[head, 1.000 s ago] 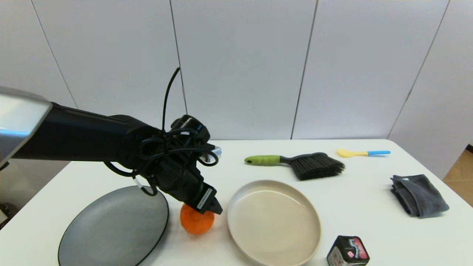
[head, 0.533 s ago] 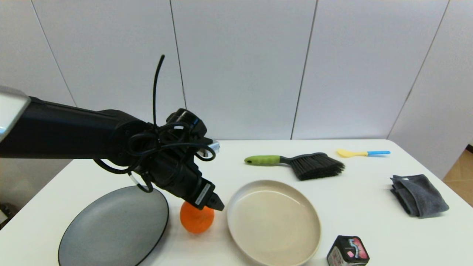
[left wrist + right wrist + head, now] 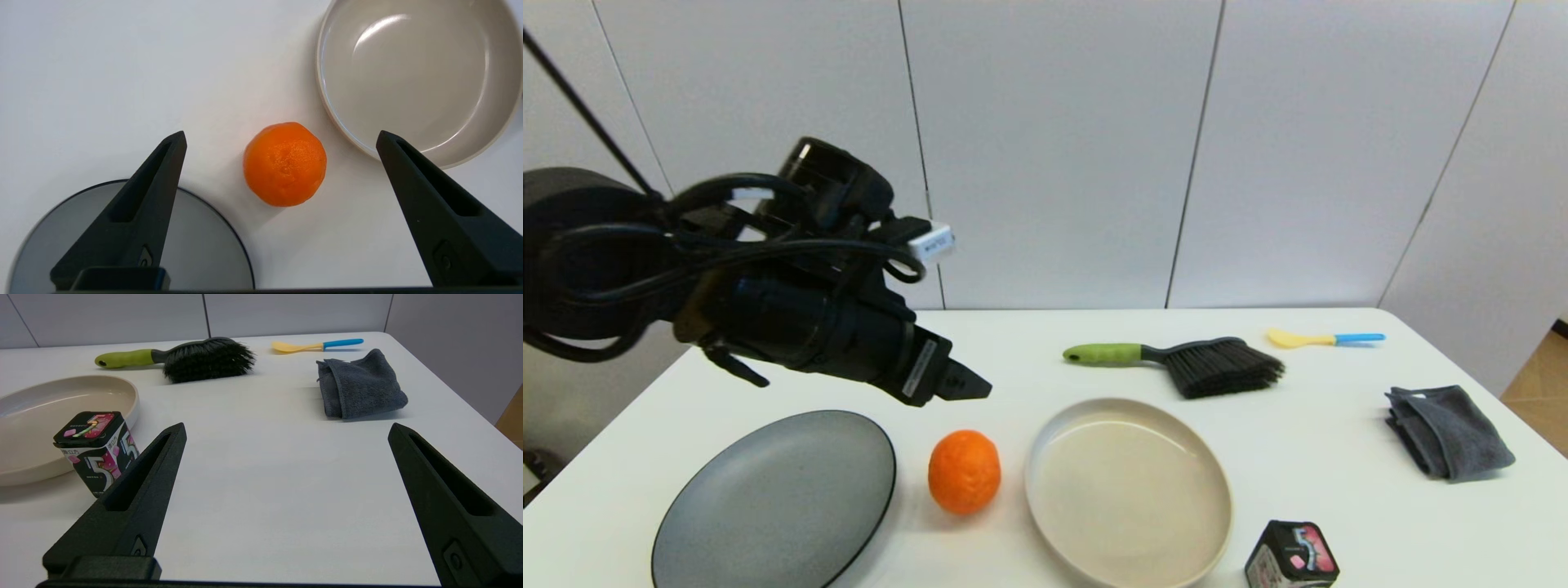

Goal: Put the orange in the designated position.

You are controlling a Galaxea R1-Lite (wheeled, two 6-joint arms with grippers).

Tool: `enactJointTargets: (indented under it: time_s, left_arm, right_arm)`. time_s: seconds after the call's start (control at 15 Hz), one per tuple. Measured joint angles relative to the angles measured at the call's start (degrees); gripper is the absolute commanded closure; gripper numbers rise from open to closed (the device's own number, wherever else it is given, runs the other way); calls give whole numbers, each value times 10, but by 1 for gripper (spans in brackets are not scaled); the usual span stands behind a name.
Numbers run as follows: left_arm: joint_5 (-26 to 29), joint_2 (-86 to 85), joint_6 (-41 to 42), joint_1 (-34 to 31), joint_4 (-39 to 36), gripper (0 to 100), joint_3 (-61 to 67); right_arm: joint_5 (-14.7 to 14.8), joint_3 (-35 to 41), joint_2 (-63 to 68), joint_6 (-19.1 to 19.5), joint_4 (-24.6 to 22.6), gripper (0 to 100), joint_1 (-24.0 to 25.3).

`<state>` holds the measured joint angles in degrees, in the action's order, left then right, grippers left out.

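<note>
The orange [image 3: 964, 472] is seen resting on the bare white bench [image 3: 1045, 359], between the dark grey plate [image 3: 768, 506] on its left and the beige dish [image 3: 1127, 490] on its right, close to both but touching neither. Farther back, a green-handled brush [image 3: 1176, 362] and a yellow spoon with a blue handle [image 3: 1323, 337] are laid; a folded grey cloth [image 3: 1448, 430] lies toward the right edge, and a small black box [image 3: 1292, 555] stands just beside the dish's near rim. Nothing is placed against the fruit.

The left gripper [image 3: 282, 139] is held in the air above the orange, its fingers [image 3: 155, 183] spread wide and empty. The right gripper [image 3: 286, 428] is kept low over the bench near the black box, fingers likewise spread wide.

Compared with half a second ago, the left gripper has been lifted away from the orange, which has been left uncovered in the same spot.
</note>
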<state>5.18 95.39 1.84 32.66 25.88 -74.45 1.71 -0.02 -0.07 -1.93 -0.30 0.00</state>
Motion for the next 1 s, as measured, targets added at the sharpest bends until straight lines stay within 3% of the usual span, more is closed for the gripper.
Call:
enactJointTargets:
  time_s: [0.4,0.73,1.0]
  left_arm:
    - [-30,-142,0,-49,1,0,32]
    - [-30,-252,14,-152,1,0,59]
    - [-29,-328,73,-251,-6,0,71]
  right_arm:
    - [0,0,0,0,0,0,0]
    - [0,0,0,0,0,0,0]
    - [0,0,0,0,0,0,0]
